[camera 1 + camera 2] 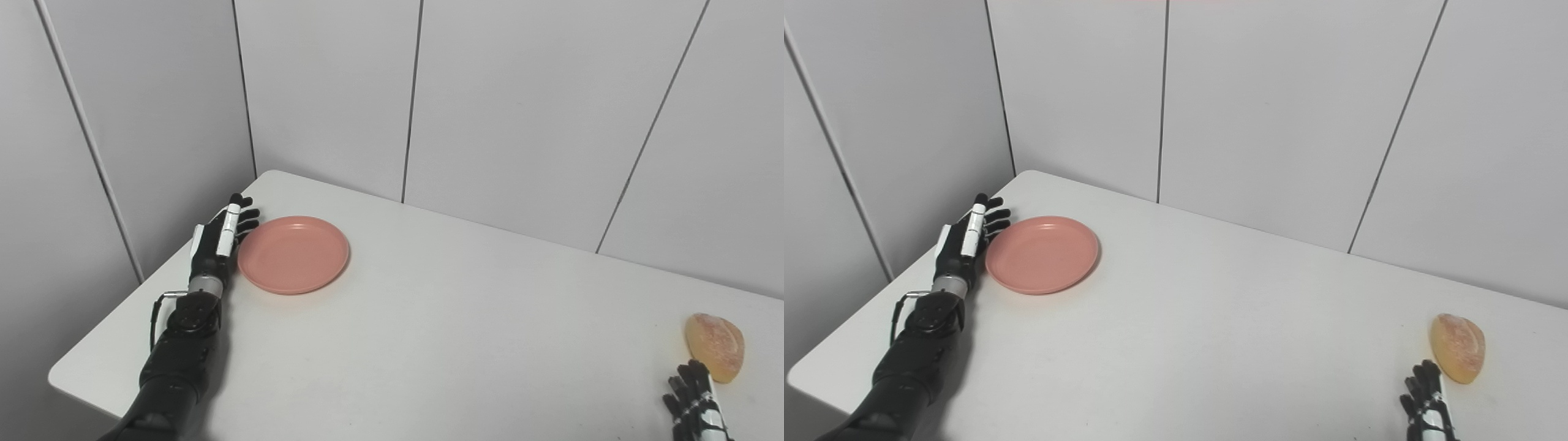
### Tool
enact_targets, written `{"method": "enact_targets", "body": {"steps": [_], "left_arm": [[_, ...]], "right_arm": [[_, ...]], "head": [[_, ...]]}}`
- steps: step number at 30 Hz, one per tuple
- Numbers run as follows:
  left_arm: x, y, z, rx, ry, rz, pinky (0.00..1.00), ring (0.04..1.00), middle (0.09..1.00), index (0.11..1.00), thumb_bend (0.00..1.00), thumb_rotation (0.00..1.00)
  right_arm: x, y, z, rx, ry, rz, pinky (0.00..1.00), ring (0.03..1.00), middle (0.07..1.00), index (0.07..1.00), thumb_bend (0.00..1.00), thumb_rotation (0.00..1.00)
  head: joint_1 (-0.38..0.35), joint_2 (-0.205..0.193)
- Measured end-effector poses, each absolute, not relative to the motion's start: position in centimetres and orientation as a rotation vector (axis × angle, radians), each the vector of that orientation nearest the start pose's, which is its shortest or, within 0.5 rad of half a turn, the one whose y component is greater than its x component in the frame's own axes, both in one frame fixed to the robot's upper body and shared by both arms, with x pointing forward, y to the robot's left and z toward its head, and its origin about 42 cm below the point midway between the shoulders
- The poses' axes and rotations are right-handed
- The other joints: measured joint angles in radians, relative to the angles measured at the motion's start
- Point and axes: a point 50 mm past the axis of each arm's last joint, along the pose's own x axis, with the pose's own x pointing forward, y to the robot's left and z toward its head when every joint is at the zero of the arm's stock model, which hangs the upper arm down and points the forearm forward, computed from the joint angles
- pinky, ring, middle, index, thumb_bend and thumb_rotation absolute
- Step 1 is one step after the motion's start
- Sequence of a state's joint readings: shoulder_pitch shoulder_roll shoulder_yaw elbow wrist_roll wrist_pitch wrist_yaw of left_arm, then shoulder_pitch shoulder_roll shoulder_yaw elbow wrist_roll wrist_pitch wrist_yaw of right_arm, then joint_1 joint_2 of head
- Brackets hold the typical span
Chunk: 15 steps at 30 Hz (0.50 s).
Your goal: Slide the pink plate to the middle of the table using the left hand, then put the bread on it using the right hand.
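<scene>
At the left, the left hand (215, 245) lies on the white tabletop (429, 331), fingers spread and holding nothing, just beside the pink plate's (293, 254) left rim; far right, the bread (715, 347) sits well apart from the plate; the right hand (695, 404), fingers extended and empty, rests just below it.

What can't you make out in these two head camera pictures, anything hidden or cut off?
- Right hand: cut off by the bottom edge in both eye views; only its fingers and the upper part of the hand show, near the bread, so the rest of the hand and the arm are unseen.
- Left hand: seen edge-on beside the pink plate; whether it touches the rim cannot be told.
- Table: most of the near edge lies outside both views.
</scene>
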State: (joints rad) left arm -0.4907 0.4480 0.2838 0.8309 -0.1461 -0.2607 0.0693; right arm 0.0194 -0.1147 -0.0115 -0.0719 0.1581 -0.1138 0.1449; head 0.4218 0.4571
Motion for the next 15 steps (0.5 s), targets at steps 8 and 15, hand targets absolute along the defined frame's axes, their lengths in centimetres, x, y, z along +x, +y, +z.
{"method": "enact_targets", "body": {"steps": [8,15], "left_arm": [[40.95,44.91,12.24,0.159,-0.03,0.43,0.75,0.776,0.775,0.776,0.78,1.0],[41.16,44.41,12.21,0.141,-0.033,0.419,0.76,0.788,0.787,0.793,0.78,1.0]], "right_arm": [[27.32,-24.6,11.93,0.027,-0.155,0.135,1.0,1.0,1.0,1.0,0.68,1.0],[27.3,-24.64,11.94,0.036,-0.155,0.135,1.0,0.999,1.0,1.0,0.67,0.99]], "head": [[0.0,0.006],[-0.008,0.011]]}}
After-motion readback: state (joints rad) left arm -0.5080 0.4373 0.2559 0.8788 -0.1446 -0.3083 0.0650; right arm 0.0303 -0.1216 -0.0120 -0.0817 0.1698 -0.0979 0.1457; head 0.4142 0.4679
